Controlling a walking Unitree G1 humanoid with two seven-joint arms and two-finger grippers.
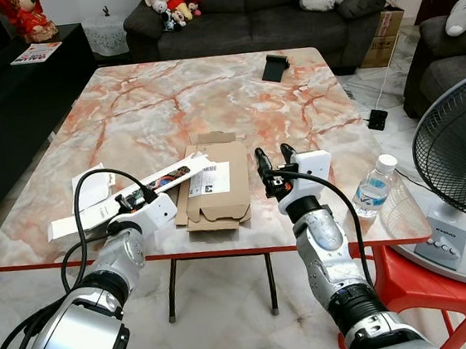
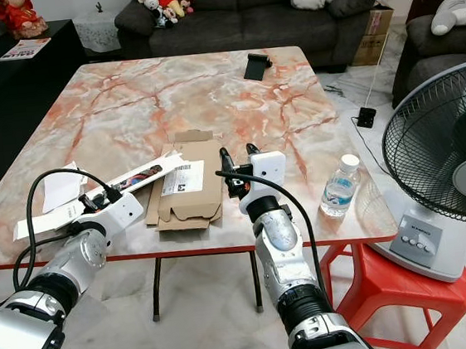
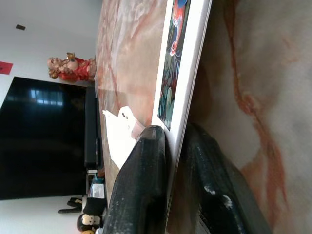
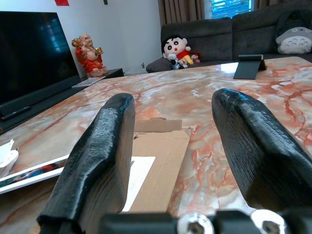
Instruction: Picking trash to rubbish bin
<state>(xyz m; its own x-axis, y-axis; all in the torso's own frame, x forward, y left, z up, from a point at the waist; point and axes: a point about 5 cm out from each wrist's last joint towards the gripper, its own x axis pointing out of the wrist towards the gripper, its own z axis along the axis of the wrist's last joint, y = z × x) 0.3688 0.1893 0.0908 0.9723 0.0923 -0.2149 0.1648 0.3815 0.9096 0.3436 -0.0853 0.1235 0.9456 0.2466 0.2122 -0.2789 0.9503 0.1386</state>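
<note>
A long flat white package [image 1: 179,173] with a colourful print lies slanted on the marble table [image 1: 167,106] near its front left edge. My left gripper [image 1: 132,202] is shut on the package's long edge near its middle; in the left wrist view both fingers [image 3: 146,165] pinch its white edge [image 3: 187,63]. A flattened brown cardboard box [image 1: 221,184] with a white label lies just right of it. My right gripper [image 1: 273,153] is open with nothing between its fingers, held level over the table beside the cardboard's right edge [image 4: 161,151]. White crumpled paper [image 1: 91,189] lies behind the package.
A plastic water bottle [image 1: 373,186] stands at the table's front right corner. A fan [image 1: 465,158] sits on a red stool [image 1: 428,287] to the right. A black phone stand [image 1: 274,68] is at the far side, with sofas behind.
</note>
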